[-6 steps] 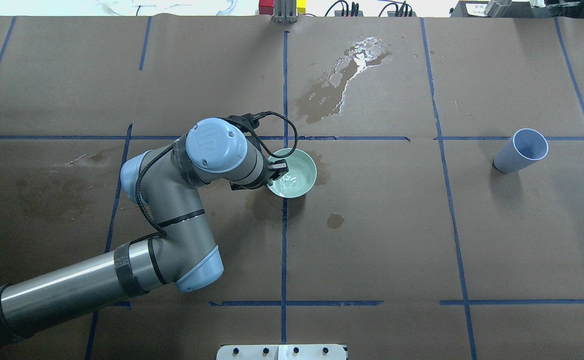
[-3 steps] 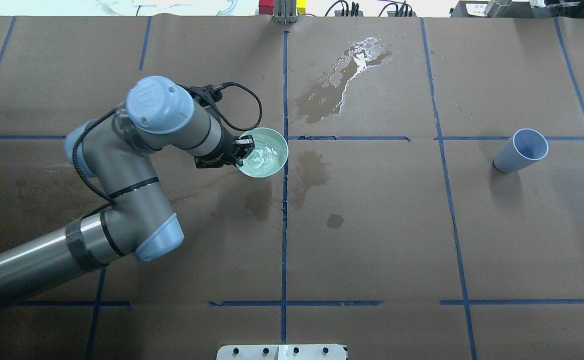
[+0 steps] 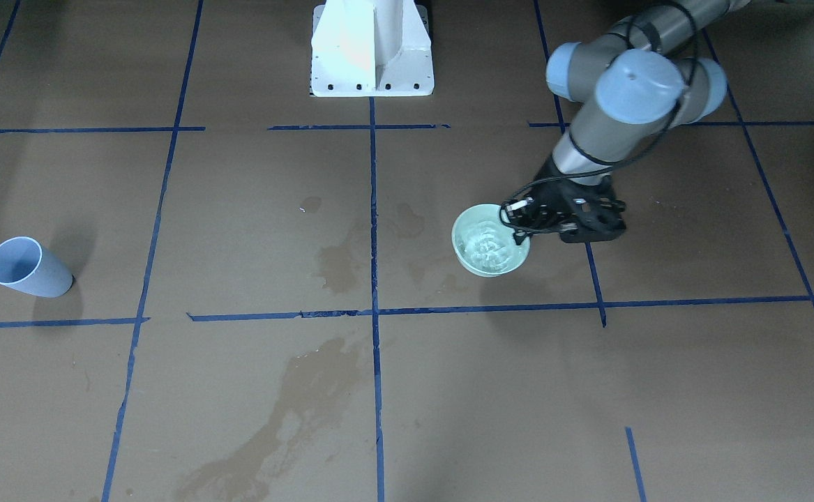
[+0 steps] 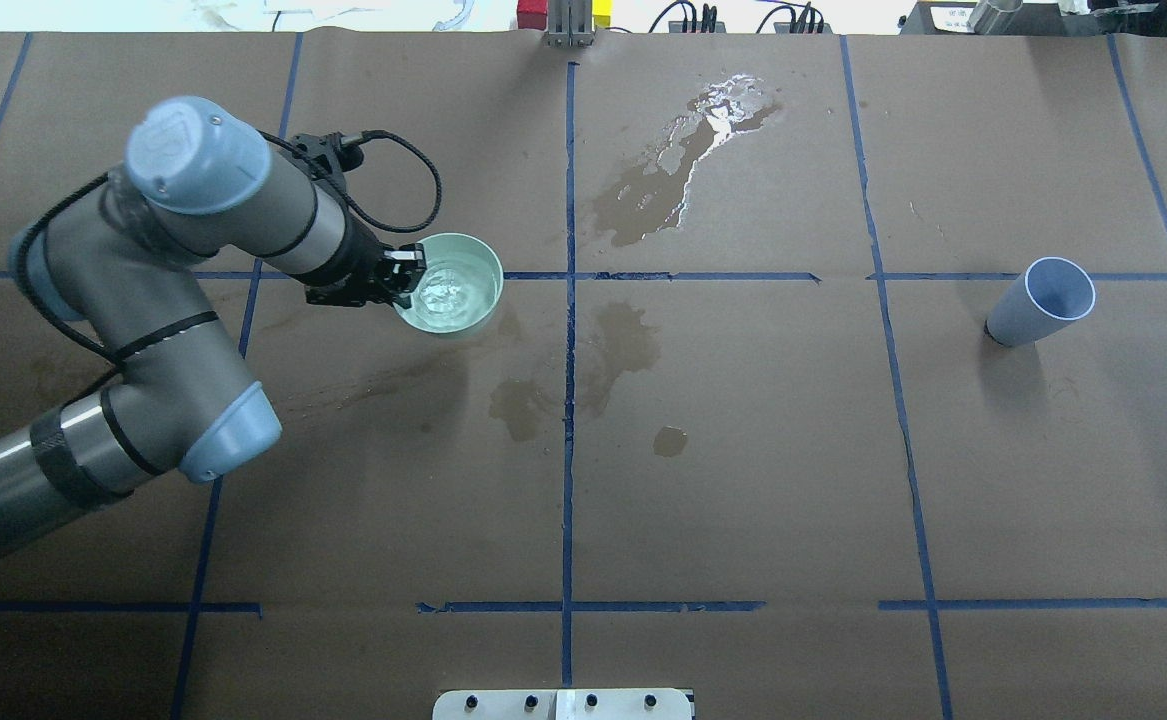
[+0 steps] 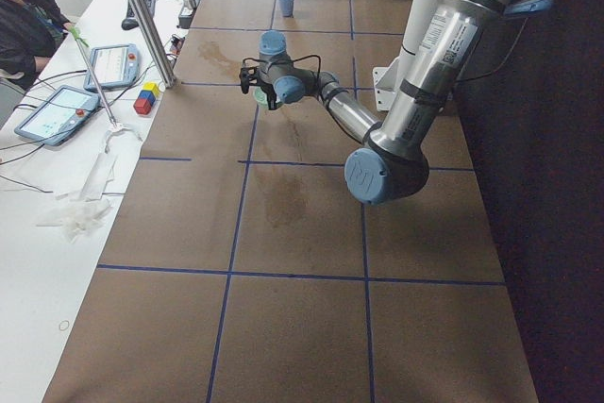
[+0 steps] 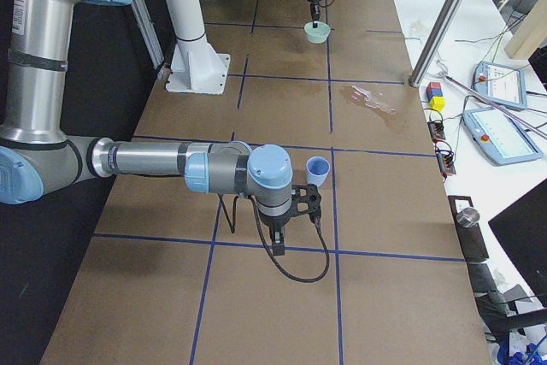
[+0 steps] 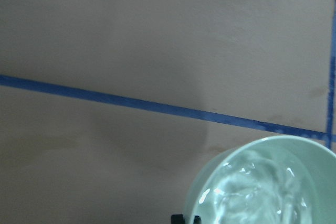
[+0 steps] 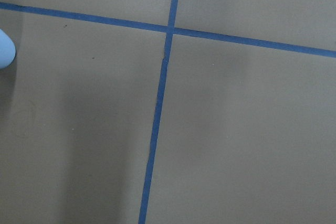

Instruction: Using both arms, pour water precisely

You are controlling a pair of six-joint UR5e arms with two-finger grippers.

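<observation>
My left gripper (image 4: 410,273) is shut on the near-left rim of a pale green bowl (image 4: 455,290) and holds it over the brown board, left of the centre line. Clear water (image 7: 260,192) ripples and glints inside the bowl. The front view shows the same grip (image 3: 518,227) on the bowl (image 3: 485,245). An empty pale blue cup (image 4: 1039,302) stands at the far right. My right gripper (image 6: 279,244) shows only in the exterior right view, beside the cup (image 6: 318,170); I cannot tell whether it is open or shut.
A wet puddle (image 4: 688,160) glints on the board beyond the centre. Darker stains (image 4: 623,340) lie near the centre line. The white pedestal (image 3: 372,49) stands at the robot's side. An operator (image 5: 24,7) sits at the side table with tablets.
My left arm has carried the bowl leftward and away from the robot, across the centre tape line. The water in it has become more rippled. The cup has not moved.
</observation>
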